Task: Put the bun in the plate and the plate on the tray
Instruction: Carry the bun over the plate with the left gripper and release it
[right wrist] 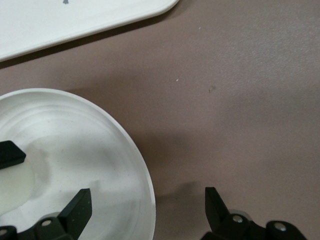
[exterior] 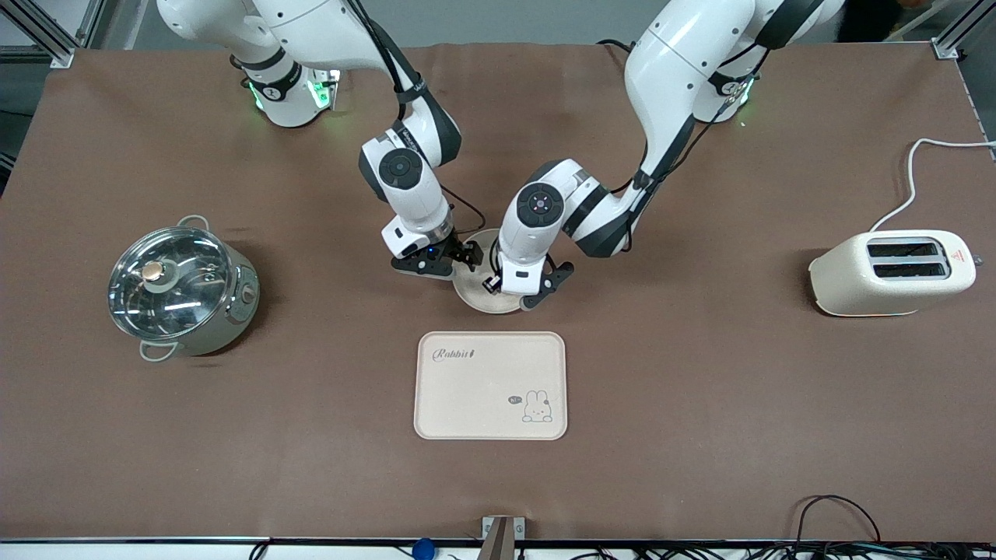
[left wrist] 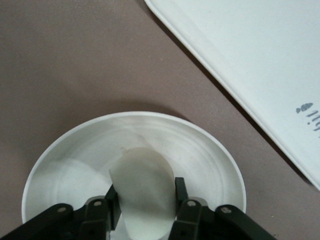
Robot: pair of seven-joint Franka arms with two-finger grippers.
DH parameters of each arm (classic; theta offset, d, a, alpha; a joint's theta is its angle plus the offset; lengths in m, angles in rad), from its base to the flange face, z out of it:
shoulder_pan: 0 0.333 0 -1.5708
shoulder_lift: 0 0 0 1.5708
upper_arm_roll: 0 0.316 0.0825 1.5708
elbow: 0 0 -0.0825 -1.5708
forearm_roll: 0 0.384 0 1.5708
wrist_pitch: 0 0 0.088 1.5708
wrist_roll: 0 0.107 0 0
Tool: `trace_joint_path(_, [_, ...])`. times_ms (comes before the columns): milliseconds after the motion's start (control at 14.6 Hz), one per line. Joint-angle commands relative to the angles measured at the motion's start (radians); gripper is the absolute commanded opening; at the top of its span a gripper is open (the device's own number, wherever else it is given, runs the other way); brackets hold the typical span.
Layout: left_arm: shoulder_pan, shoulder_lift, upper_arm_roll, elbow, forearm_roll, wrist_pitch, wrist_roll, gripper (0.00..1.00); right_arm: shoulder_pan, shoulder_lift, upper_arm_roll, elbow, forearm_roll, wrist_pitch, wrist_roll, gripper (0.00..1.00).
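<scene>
The round cream-white plate (exterior: 476, 300) lies on the table mat, just farther from the front camera than the Rabbit tray (exterior: 490, 385). My left gripper (exterior: 517, 294) is over the plate and opening around the pale bun (left wrist: 142, 177), low over the plate's middle (left wrist: 210, 150); its fingers (left wrist: 180, 191) are on both sides of the bun. My right gripper (exterior: 447, 264) is open at the plate's edge toward the right arm's end. In the right wrist view it (right wrist: 147, 202) straddles the plate's rim (right wrist: 145, 175), one finger inside and one outside. The tray's corner shows there too (right wrist: 75, 15).
A steel pot with a glass lid (exterior: 180, 292) stands toward the right arm's end of the table. A cream toaster (exterior: 895, 272) with a white cable stands toward the left arm's end. The tray's edge shows in the left wrist view (left wrist: 250, 50).
</scene>
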Motion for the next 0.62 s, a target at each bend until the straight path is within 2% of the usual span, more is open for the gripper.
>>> trace_joint_path(0, [0.009,-0.022,0.002,0.029,-0.005,-0.014,-0.006,1.00,0.003,0.004,-0.004,0.006,0.018,-0.007,0.006,1.00])
trace_joint_path(68, [0.016,-0.036,0.002,0.035,-0.005,-0.017,-0.004,1.00,0.002,0.004,-0.004,0.006,0.018,-0.007,0.006,0.99])
trace_joint_path(137, [0.027,-0.069,0.005,0.046,-0.007,-0.032,-0.003,1.00,0.003,0.004,-0.004,0.006,0.018,-0.007,0.006,0.93])
trace_joint_path(342, [0.081,-0.122,0.008,0.165,0.002,-0.200,0.008,1.00,0.009,0.004,-0.005,0.007,0.017,-0.005,0.004,0.58])
trace_joint_path(479, [0.151,-0.157,0.009,0.251,0.007,-0.352,0.090,1.00,0.011,0.005,-0.005,0.007,0.018,-0.004,0.004,0.43])
trace_joint_path(548, [0.191,-0.187,0.009,0.261,0.007,-0.400,0.162,1.00,0.011,0.005,-0.005,0.007,0.017,-0.004,0.004,0.38])
